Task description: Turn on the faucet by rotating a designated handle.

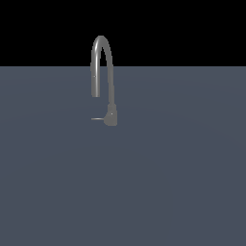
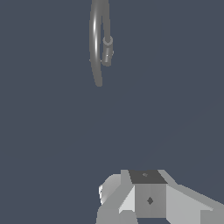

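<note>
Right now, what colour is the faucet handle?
Grey metallic, like the faucet; the handle shows best in the exterior view.

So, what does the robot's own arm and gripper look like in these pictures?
Only the wrist view shows it. The gripper looks like a blocky, faceted body in white and light grey, with a darker grey top panel and two small dark diamond marks. A rounded white part sits beside it. No cables or fingertips are visible. The exterior view shows no arm.

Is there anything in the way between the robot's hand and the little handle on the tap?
Nothing visible. In the wrist view only bare grey floor lies between the gripper and the faucet. In the exterior view the handle sticks out of the base toward the exterior view's left, with nothing around it. The arm isn't in that view.
</note>
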Action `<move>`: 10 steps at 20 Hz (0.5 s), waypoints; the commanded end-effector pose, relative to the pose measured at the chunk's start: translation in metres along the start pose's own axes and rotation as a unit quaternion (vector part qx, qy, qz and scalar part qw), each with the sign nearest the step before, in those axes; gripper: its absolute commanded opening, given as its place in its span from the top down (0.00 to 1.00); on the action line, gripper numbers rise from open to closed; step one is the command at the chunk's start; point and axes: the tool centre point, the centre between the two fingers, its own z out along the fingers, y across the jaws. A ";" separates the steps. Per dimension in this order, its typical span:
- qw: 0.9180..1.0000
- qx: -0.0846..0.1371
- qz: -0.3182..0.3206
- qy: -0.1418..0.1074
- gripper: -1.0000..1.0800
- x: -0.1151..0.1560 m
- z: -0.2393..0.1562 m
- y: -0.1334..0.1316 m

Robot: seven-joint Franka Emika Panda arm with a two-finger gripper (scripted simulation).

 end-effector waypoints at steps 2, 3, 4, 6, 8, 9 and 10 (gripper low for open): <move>1.000 0.000 0.000 0.000 1.00 0.000 0.000 0.000; 1.000 -0.002 -0.002 0.000 1.00 0.001 0.000 0.000; 1.000 -0.004 -0.004 0.000 1.00 0.002 0.001 -0.001; 1.000 -0.011 -0.012 -0.001 1.00 0.005 0.002 -0.002; 0.999 -0.022 -0.023 -0.001 1.00 0.009 0.005 -0.004; 0.999 -0.029 -0.031 -0.002 1.00 0.012 0.006 -0.005; 0.999 -0.036 -0.038 -0.002 1.00 0.015 0.008 -0.006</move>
